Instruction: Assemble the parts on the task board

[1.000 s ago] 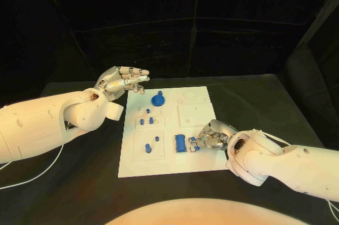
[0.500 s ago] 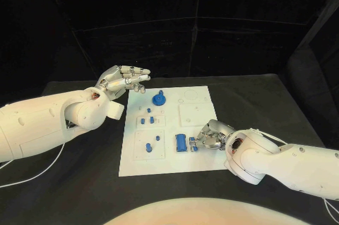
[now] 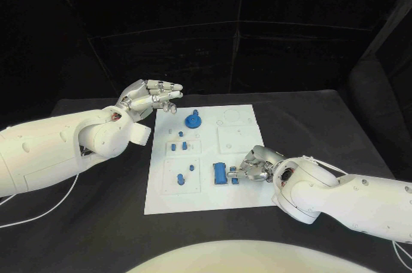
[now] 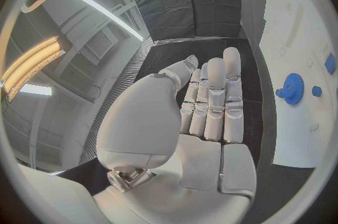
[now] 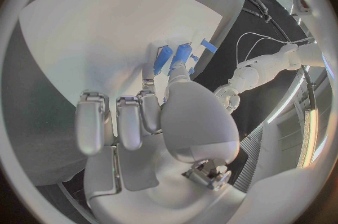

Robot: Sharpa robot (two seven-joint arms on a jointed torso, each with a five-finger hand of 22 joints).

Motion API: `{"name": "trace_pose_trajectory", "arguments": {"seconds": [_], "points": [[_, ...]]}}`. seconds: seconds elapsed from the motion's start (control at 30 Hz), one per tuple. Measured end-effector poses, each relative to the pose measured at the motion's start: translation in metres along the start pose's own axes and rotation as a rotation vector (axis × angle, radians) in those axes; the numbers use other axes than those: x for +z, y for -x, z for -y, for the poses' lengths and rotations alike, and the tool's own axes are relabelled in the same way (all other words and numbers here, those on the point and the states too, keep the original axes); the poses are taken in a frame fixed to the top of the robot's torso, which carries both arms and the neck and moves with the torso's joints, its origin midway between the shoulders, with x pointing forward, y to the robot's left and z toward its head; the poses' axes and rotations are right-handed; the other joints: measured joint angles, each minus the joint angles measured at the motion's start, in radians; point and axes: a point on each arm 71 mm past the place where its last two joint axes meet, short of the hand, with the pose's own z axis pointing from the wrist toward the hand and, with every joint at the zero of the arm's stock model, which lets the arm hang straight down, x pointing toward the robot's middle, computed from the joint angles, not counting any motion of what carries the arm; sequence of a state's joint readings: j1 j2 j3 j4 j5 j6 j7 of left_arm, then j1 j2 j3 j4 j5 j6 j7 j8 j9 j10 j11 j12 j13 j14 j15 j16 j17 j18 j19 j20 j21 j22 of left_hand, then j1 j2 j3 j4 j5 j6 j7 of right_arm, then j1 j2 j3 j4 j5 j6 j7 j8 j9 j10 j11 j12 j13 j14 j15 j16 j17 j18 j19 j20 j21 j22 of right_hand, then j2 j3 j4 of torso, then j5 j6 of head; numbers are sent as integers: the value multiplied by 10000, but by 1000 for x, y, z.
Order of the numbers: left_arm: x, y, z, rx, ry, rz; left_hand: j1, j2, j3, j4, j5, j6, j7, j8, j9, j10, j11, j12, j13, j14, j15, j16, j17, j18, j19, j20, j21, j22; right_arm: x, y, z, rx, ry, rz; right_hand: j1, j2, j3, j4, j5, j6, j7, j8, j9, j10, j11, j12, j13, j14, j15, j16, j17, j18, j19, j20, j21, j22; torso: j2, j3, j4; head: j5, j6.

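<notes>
A white task board [image 3: 202,201] lies on a black table [image 3: 318,118] between two white robot arms. The right hand [image 3: 256,165] hovers over the board's near right part, fingers curled down beside a long blue part [image 3: 219,173] and a smaller blue piece [image 3: 233,174] just by its fingertips; whether it pinches either one, I cannot tell. The left hand [image 3: 153,96] hovers above the table off the board's far left corner, fingers together and gently bent, holding nothing. Just beside that hand, on the board, stands a round blue gear-like part [image 3: 193,119]. More small blue parts [image 3: 178,146] sit in the board's recesses between the two hands.
</notes>
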State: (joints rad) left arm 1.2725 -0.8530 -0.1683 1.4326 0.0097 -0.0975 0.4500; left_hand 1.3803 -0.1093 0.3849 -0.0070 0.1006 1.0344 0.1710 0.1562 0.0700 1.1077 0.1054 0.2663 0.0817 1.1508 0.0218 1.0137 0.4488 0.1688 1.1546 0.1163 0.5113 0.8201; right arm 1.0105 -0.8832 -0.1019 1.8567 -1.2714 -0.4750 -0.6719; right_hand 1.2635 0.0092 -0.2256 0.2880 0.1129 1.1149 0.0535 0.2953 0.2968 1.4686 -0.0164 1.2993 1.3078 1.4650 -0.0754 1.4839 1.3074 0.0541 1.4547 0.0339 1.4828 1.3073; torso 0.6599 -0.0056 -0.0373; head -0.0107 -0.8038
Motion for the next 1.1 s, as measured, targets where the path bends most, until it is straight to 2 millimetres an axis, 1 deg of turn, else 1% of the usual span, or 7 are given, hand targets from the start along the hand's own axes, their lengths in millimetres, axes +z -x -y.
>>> {"name": "trace_pose_trajectory", "arguments": {"seconds": [0.03,0.3,0.43,0.63,0.7,0.9,1.1], "points": [[0,0,0,0,0,0,0,0,0,0,0,0,0,0,0,0,0,0,0,0,0,0,0,0,0,0,0,0,0,0,0,-11,7,8,-46,32,0,0,-46,0,0,0,9,0,0,-3,-9,0,0,0,0,1,0,0,0,0,0,0,1,0,1],[0,0,0,2,3,2,0,0,0,0,0,0,0,0,0,0,0,0,0,0,0,0,1,0,0,0,0,0,-5,3,3,-66,139,81,-39,30,-64,-64,-48,-40,40,0,77,0,0,-3,4,0,0,0,-1,0,0,0,0,0,0,4,0,0,0],[0,0,0,2,4,4,0,0,0,0,0,0,0,0,-1,0,0,0,0,0,0,0,1,0,0,0,0,0,-9,6,6,-107,309,90,276,-41,-91,-191,-48,-116,46,0,145,-1,1,-3,33,0,2,0,-1,0,0,0,-41,0,-2,8,0,0,7],[0,0,0,5,7,7,0,0,0,0,0,0,0,0,-1,0,0,0,0,0,0,0,1,0,0,0,0,0,-13,8,9,-244,518,-20,611,-35,-89,-409,92,-147,78,0,229,-2,2,0,41,-1,6,0,-1,0,0,0,-43,0,-14,2,-11,-2,23],[0,0,0,3,7,-1,0,0,0,0,0,0,0,0,-1,0,0,0,0,0,0,0,2,0,0,0,0,0,-13,8,9,-292,574,-73,676,-45,-88,-408,130,-147,78,0,240,-2,2,-23,42,-1,7,0,-1,0,0,0,-43,0,-14,0,-12,-22,40],[1,-1,0,-4,7,-21,0,0,0,0,0,0,0,0,-1,0,0,0,0,0,0,0,2,0,0,0,0,0,-10,6,8,-482,656,-197,831,6,-88,-547,304,-147,78,0,294,-3,3,-44,100,-17,25,0,-1,1,0,0,-43,0,-10,1,-6,-48,58],[1,-1,-1,-5,13,-24,0,0,0,0,0,0,0,0,-1,0,0,0,0,0,0,0,2,0,0,0,0,0,-6,7,10,-650,609,-182,965,139,-30,-659,416,-147,78,26,342,-4,5,-44,480,-19,27,0,7,0,0,1,-43,0,3,1,8,-42,62]]}}
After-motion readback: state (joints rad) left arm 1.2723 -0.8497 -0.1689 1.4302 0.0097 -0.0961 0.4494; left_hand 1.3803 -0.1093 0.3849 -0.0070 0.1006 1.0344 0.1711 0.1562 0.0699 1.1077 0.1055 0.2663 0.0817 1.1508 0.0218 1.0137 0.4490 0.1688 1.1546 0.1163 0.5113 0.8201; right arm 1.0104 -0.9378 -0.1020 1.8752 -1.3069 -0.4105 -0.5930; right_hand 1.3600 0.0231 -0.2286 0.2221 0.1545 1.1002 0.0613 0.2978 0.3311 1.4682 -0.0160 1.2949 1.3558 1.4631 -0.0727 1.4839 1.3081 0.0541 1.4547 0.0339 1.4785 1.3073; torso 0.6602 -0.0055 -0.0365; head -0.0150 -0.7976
